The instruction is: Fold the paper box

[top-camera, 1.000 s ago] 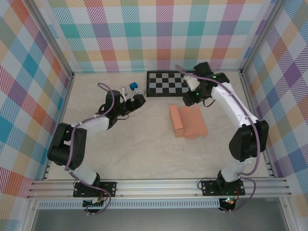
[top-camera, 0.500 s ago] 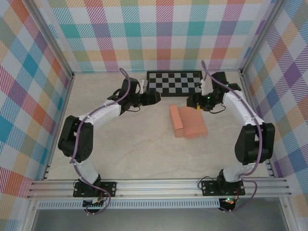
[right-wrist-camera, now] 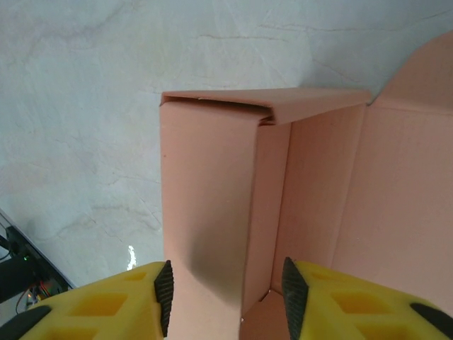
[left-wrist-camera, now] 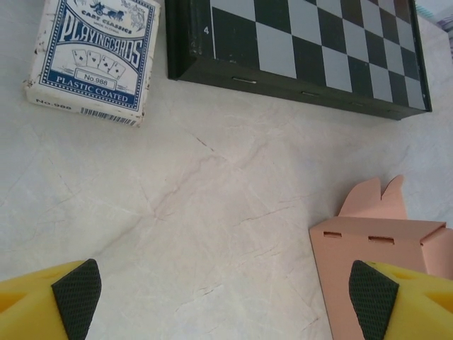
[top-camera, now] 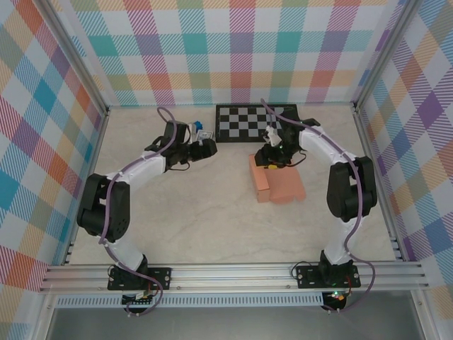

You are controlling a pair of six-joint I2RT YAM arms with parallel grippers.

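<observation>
Paper box, salmon-orange, partly folded, lies on the pale marbled tabletop, right of centre and just on the near side of the chessboard. Its left side stands up as a long narrow wall; the rest spreads lower and flatter to the right. Right wrist view: the wall is a doubled-over panel with a short flap folded across its far end, an open trough beside it, and a rounded flap at the upper right. Left wrist view: the box's end face carries two small slots, with rounded tabs poking out behind it. Right hand is down at the far end of the box, set fairly narrow. Its two yellow fingers straddle the upright wall, with the black pads close against either side. Cannot tell whether they actually press the cardboard. Left hand sits well apart to the left of the box, spread wide. Its dark pads are at opposite edges of its own view, with bare tabletop between them. Ahead of it lies a blue-and-white pack of playing cards, flat on the tabletop just left of the chessboard's corner. Pastel plaid walls enclose the workspace.
</observation>
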